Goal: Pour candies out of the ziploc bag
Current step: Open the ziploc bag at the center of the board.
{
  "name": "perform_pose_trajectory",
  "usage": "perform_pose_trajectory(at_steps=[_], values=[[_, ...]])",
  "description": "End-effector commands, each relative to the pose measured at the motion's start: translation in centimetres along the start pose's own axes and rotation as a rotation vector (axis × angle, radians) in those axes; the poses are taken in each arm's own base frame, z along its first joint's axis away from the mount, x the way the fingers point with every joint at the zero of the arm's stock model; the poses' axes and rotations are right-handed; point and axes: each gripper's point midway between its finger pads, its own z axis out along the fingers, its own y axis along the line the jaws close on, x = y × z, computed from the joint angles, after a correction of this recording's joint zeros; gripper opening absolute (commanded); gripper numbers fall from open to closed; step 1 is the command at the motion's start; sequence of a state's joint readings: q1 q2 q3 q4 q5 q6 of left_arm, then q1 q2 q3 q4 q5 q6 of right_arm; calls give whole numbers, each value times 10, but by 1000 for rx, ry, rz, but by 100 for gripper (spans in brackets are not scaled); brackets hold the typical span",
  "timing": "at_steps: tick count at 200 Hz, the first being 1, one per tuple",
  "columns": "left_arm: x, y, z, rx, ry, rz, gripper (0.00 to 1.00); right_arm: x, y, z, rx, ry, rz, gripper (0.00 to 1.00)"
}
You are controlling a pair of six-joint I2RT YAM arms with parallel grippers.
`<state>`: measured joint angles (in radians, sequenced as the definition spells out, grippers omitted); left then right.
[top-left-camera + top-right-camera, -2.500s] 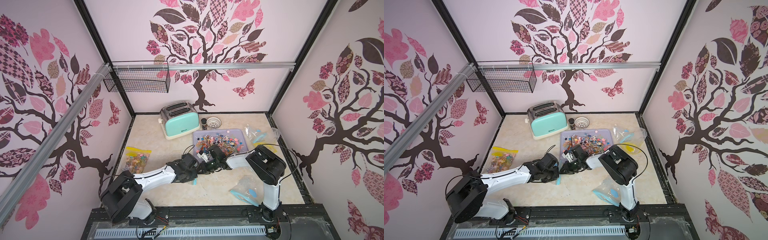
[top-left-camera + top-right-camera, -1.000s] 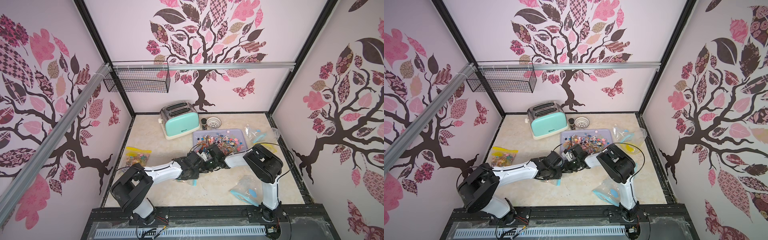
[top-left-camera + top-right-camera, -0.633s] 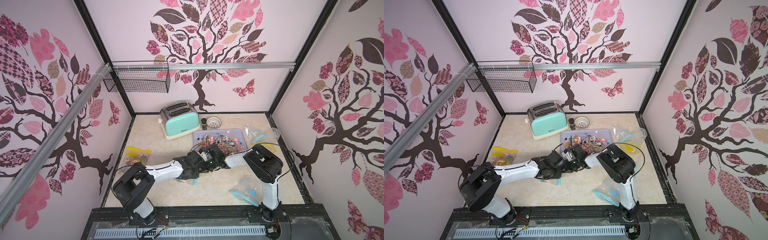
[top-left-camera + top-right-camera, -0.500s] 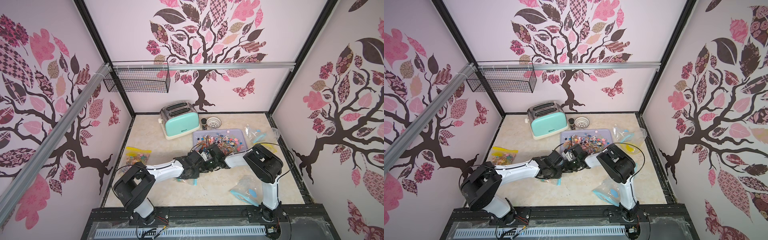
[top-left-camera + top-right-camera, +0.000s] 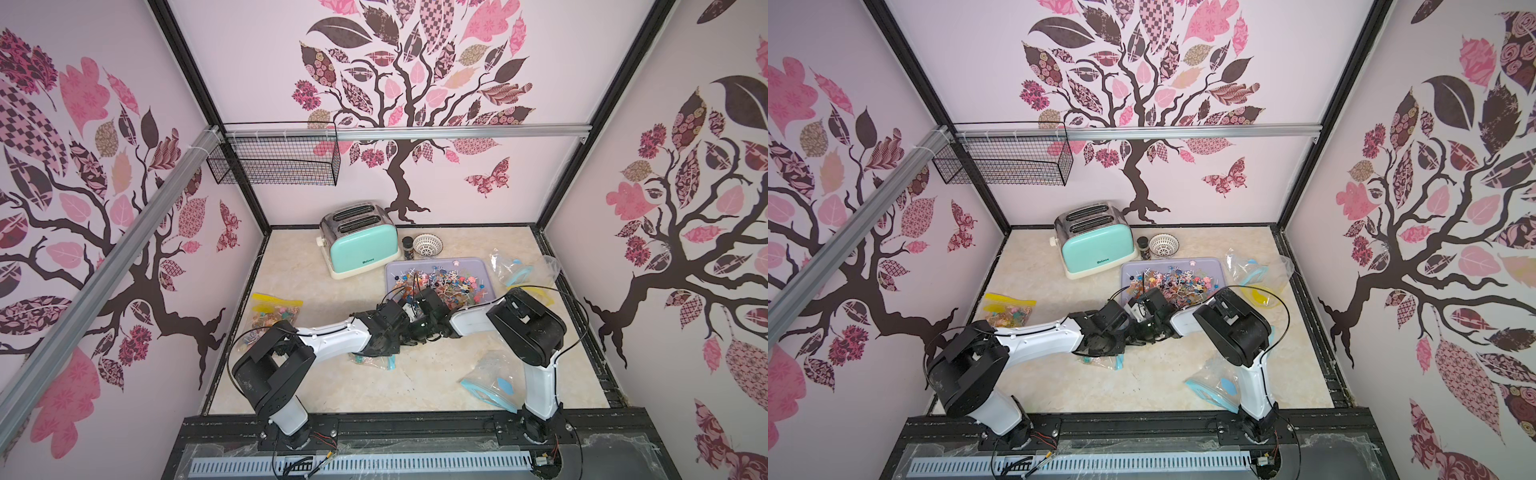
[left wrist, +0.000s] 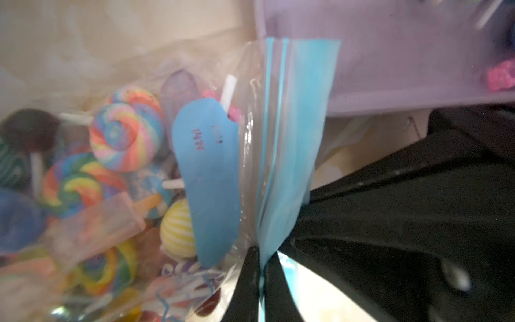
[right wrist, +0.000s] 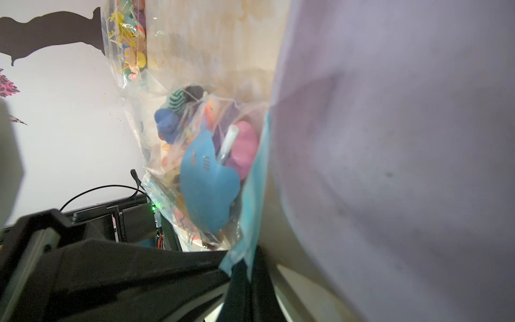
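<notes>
Left pincer (image 6: 262,258) and right pincer (image 7: 247,264): both clenched on the blue zip strip (image 6: 278,139) of the ziploc bag (image 6: 248,156), meeting close together from opposite sides. Candies (image 6: 125,139): inside, bulk trailing from the strip toward the left arm. Strip runs alongside the purple tray (image 6: 404,55) edge; bag lies on the worktop (image 5: 291,270). Mouth likely needs parting crosswise.

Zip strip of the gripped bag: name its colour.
Light blue; zip strip clearest in left wrist view.

At the back of the beige marble table (image 5: 299,266) stands the mint-green metal toaster (image 5: 359,245); just right of it, the lavender plastic tray (image 5: 478,265) holds multicoloured lollipop candies (image 5: 440,282). The clear blue-zip plastic bag (image 5: 374,360) sits before the tray, and the clear yellow-zip bag (image 5: 274,311) is far left.
</notes>
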<state>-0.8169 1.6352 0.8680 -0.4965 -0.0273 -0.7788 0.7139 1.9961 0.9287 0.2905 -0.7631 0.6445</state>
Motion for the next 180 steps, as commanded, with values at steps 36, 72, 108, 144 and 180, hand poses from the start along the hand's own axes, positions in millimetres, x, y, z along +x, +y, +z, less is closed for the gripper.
perform_pose_trajectory(at_steps=[36, 72, 108, 144, 180], values=[[-8, 16, 19, -107, -34, -70, 0, 15, -17, -2, 86, 21, 39, 0], [-5, 30, 15, -165, -57, -189, 0, 20, -50, -7, 259, 9, 72, 0], [1, 48, 15, -212, -90, -299, 0, 31, -81, -13, 428, 15, 84, 0], [6, 57, 19, -204, -127, -366, 0, 46, -108, -19, 573, 35, 96, 0], [10, 64, 19, -197, -146, -402, 0, 62, -128, -30, 673, 51, 118, 0]])
